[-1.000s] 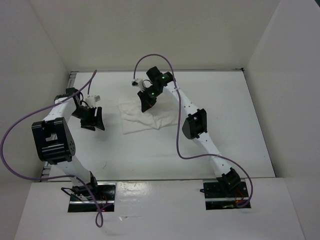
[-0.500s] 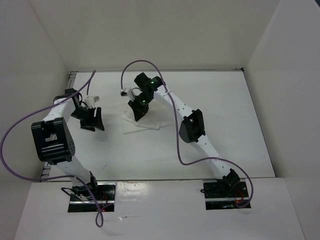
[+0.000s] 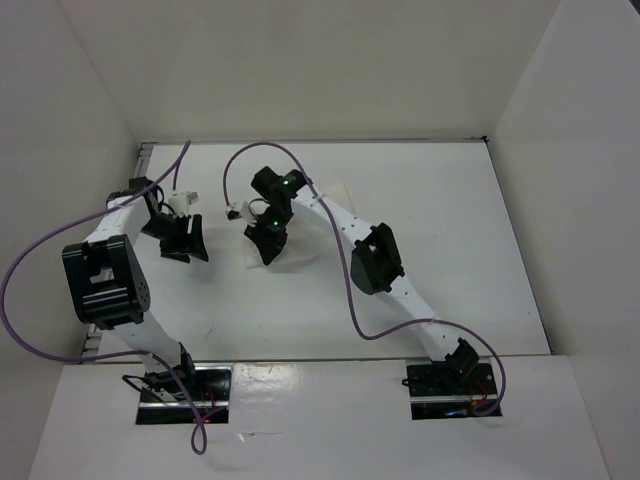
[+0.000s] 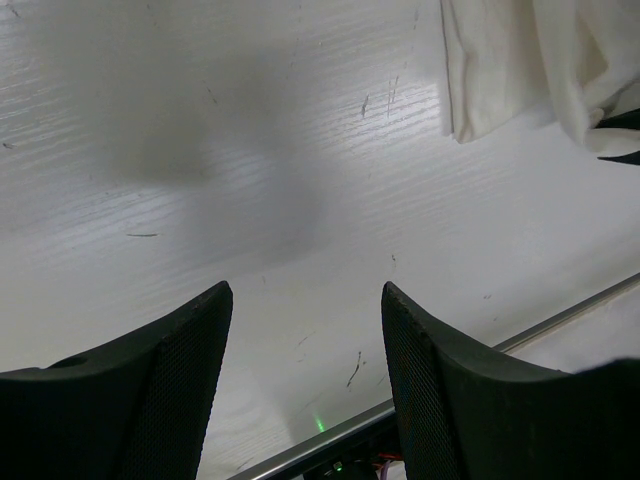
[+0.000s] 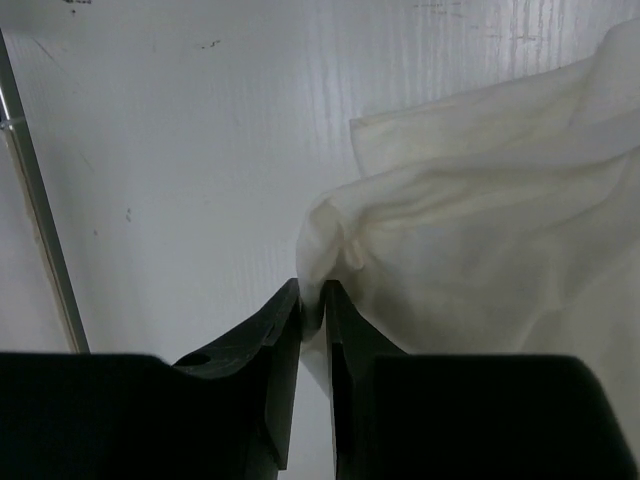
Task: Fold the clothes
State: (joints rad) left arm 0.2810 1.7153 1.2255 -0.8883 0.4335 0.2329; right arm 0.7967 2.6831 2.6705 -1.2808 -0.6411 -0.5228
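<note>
Over the tabletop [image 3: 450, 250] from above, the clothes [image 3: 298, 250] lie bunched near the middle, partly under the right arm. The right end effector [image 3: 268, 250] sits at the cloth's left edge. The left end effector [image 3: 187, 245] is well apart to the left.

Left wrist view: the left end effector [image 4: 307, 295] stands wide open above bare tabletop [image 4: 200, 150] and holds nothing. The clothes [image 4: 510, 60] are at the upper right.

Right wrist view: the right end effector [image 5: 313, 300] has its jaws almost together, pinching a fold of the clothes [image 5: 480, 230] that is lifted off the tabletop [image 5: 180, 150].
</note>
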